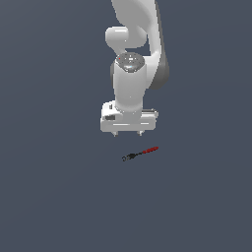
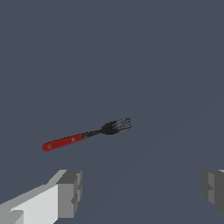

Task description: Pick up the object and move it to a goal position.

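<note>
- The dark grey-blue floor (image 1: 49, 197) is filling both views as one flat, even surface, carrying only the task's thing.
- The white Panda arm (image 1: 130, 83) is reaching down from the top of the exterior view, its rounded links stacked one above another and its wrist pointing straight down at the floor.
- The gripper (image 1: 128, 133) is hanging at the arm's lower end, with its wide white body sitting level and two short fingertips showing beneath it.
- Its jaws are standing spread wide apart and are clasping nothing; in the wrist view the two grey fingers (image 2: 70, 192) are sitting far apart at opposite sides of the picture with bare floor between them.
- The fork (image 1: 140, 153) is lying flat on the floor, just below the gripper in the exterior view and a little toward the exterior view's right, apart from the fingertips and touching neither.
- It is lying at a slant, with its red handle (image 2: 63, 142) pointing toward the exterior view's right.
- Its black, silvery tines (image 2: 116, 127) are pointing toward the exterior view's left, and in the wrist view they are showing as a small fanned head.
</note>
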